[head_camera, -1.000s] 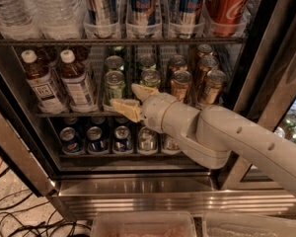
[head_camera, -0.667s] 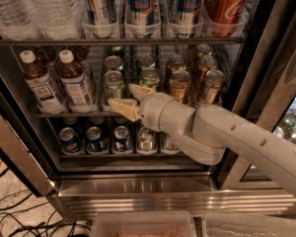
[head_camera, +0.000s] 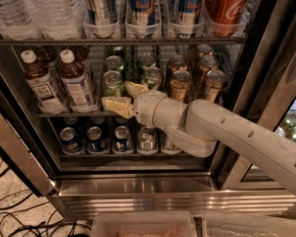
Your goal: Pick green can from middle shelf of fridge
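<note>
The gripper point(head_camera: 124, 98) hovers at the front of the middle shelf point(head_camera: 54, 114) of the fridge point(head_camera: 138, 186). Its two pale fingers are spread wide and hold nothing. The green can point(head_camera: 112, 83) stands at the front of its lane, just left of the upper finger, with the lower finger lying across the shelf edge below it. A second green one point(head_camera: 151, 78) sits just right, then the bronze cans point(head_camera: 180, 85); the bottles point(head_camera: 76, 83) stand to the left.

I'd call this the approach step, not yet the grasp. Next, I judge, the arm must line the fingers up on either side of one can, push in, and close without knocking its neighbours.
</note>
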Available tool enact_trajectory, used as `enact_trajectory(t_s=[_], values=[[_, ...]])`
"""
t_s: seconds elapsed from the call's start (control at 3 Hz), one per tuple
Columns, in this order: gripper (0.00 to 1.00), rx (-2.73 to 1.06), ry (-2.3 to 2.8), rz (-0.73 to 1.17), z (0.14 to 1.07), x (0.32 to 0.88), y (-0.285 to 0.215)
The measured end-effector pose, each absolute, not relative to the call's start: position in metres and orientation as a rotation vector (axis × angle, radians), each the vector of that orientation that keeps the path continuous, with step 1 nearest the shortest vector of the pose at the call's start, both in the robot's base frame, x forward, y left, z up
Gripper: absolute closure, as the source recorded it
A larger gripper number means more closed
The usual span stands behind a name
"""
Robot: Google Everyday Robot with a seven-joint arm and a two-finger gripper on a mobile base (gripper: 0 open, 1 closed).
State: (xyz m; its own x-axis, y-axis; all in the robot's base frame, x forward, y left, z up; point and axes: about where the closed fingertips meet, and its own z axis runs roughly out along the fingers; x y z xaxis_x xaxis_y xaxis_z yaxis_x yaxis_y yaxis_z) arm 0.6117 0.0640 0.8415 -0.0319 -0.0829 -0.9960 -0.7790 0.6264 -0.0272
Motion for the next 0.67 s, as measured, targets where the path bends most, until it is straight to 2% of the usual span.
enact_trajectory(t_s=[0.33, 0.67], values=[[0.33, -0.779, 1.517, 0.669, 0.8404, 0.6158, 0.0756], [0.52, -0.78, 1.517, 0.669, 0.84, 0.6159, 0.0763]])
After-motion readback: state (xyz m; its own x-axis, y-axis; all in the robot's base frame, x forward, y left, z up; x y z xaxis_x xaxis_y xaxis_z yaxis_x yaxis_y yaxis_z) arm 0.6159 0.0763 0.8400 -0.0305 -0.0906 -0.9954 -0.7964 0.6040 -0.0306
